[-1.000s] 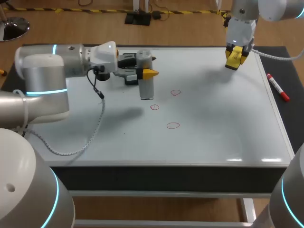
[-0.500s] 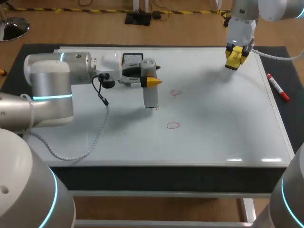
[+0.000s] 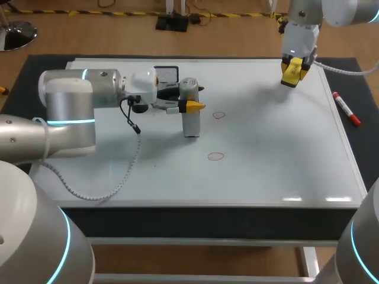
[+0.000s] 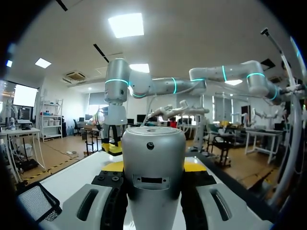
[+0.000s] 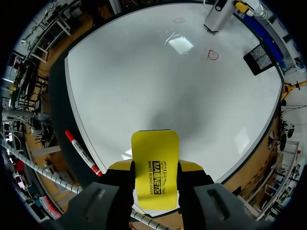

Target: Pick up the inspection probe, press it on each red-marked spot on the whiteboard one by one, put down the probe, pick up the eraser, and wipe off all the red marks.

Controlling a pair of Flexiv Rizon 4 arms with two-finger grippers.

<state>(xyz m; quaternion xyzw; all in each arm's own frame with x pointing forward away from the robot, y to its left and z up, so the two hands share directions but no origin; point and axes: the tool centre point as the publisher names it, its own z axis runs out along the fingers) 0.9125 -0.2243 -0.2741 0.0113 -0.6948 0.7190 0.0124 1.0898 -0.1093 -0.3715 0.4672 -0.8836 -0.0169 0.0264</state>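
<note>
A grey cylindrical probe (image 3: 189,115) stands upright on the whiteboard (image 3: 266,148), its lower end on the spot where the middle red mark was. My left gripper (image 3: 191,98) is shut on the probe's upper part; in the left wrist view the probe (image 4: 153,163) fills the space between the yellow tips. Two red marks (image 3: 219,115) (image 3: 216,156) show to the right of the probe. My right gripper (image 3: 294,70) hangs over the board's far right, shut on the yellow eraser (image 5: 154,163).
A red marker pen (image 3: 346,109) lies on the dark mat just off the board's right edge. A black mesh holder (image 3: 166,73) sits at the far edge behind the left gripper. The left arm's cable (image 3: 127,160) trails over the board's left part.
My left arm has carried the probe right and down onto the middle red mark, which is now covered. The right arm and eraser have not moved.
</note>
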